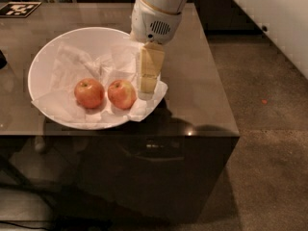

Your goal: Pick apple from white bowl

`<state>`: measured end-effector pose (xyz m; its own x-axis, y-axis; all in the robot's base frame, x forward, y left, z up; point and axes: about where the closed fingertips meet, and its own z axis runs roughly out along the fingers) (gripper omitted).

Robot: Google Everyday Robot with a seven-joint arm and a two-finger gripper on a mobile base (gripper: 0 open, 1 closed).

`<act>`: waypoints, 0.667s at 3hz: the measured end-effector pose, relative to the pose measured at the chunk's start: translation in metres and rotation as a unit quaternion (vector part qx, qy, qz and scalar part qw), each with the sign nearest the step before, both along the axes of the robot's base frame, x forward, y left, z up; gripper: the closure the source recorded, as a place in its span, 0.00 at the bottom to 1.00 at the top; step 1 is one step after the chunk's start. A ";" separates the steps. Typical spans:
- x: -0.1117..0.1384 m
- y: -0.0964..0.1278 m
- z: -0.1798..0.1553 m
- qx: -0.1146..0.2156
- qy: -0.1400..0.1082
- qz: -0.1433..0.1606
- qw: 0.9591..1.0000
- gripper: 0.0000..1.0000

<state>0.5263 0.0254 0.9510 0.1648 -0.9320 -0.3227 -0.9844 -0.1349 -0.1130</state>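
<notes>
The white bowl (48, 57) sits on the left half of a glossy brown table and is lined with crumpled white paper. Two apples lie in its front part. The right one, the apple (121, 94), is red-orange with a pale patch near its top. The left apple (89, 93) is more evenly orange-red with a dark stem dimple. My gripper (146, 94) hangs from the white wrist (155, 25) and points down over the bowl's right rim. It is just to the right of the apple and looks apart from it.
The table (202, 81) ends at a front edge just below the bowl and at a right edge, with grey floor (269, 129) beyond. A black-and-white marker card (19, 8) lies at the back left. A dark object (2, 59) pokes in at the left edge.
</notes>
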 end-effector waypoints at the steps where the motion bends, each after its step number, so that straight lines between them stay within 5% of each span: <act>1: 0.003 0.003 -0.001 0.004 -0.005 0.000 1.000 0.00; 2: 0.006 0.007 -0.006 -0.002 -0.010 -0.008 1.000 0.00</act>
<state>0.5322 0.0324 0.9453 0.1562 -0.9357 -0.3164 -0.9840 -0.1195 -0.1323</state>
